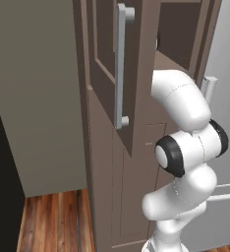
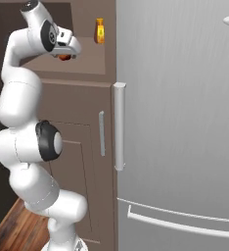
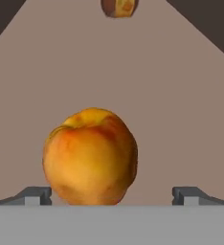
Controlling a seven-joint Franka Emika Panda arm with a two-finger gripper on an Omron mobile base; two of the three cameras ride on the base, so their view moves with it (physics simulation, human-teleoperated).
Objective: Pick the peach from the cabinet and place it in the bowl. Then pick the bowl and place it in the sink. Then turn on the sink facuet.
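Peach (image 3: pixel 90 157) sits on the brown cabinet shelf (image 3: pixel 181 119), directly ahead of the end effector (image 3: pixel 112 196) and between its two dark fingertips (image 3: pixel 35 195), nearer the left tip than the right in the hand view. Fingers stand spread wide, one each side of the fruit, neither visibly touching it. Nothing is pinched. From the right base view the peach (image 2: pixel 64 57) shows as a small orange-red spot just under the end effector (image 2: pixel 67 49), near the shelf's front edge. A small orange-yellow item (image 2: pixel 100 31) stands farther back on the same shelf. Arm rises from the base, folds at the elbow and reaches up into the open cabinet (image 1: pixel 136 147), hand angled forward and slightly down. Cabinet door (image 1: pixel 107 64) stands swung open with its grey bar handle (image 1: pixel 120 64) upright
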